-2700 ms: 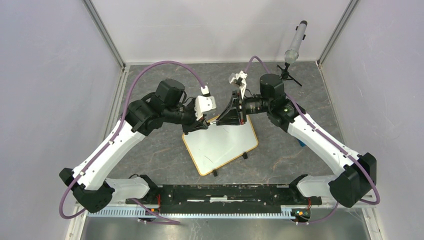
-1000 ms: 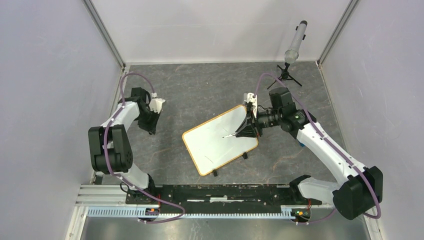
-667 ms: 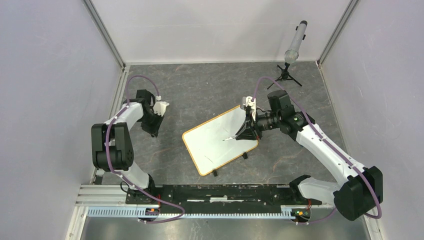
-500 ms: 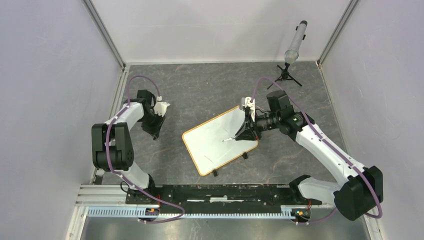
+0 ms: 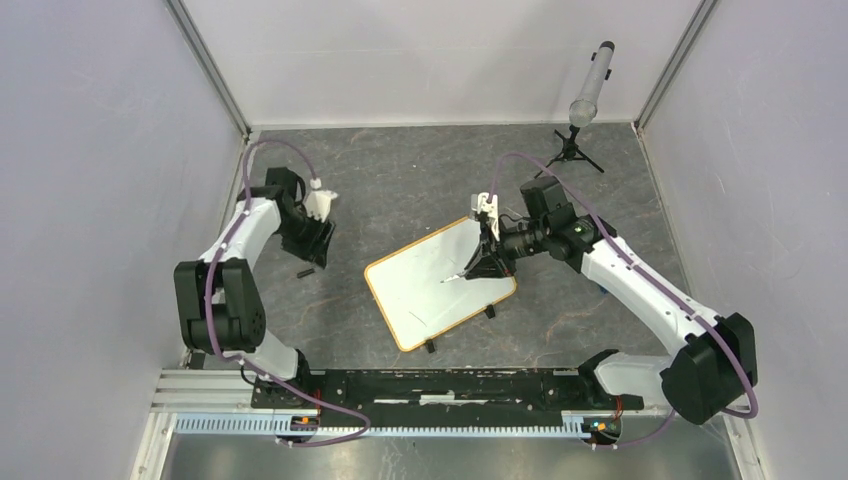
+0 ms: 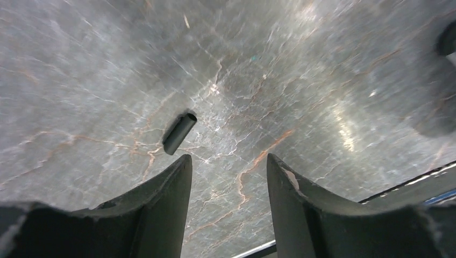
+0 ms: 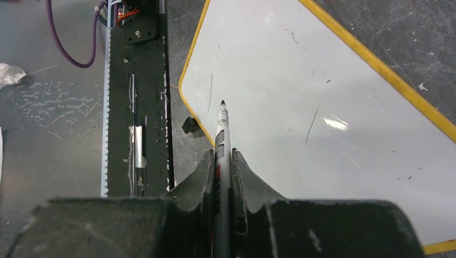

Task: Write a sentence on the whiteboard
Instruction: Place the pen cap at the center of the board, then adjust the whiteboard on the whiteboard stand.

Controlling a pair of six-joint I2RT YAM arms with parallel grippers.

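Open tabletop (image 5: pixel 400 190) beyond whiteboard (image 5: pixel 430 290); small black cap (image 6: pixel 179 133) near left end effector (image 6: pixel 228 166); tripod (image 5: pixel 572 150) far-right corner.

From overhead I look down across the whole tabletop (image 5: pixel 420 170). My left wrist view hangs close over its stone; my right wrist view shares the whiteboard (image 5: pixel 440 285) with overhead.
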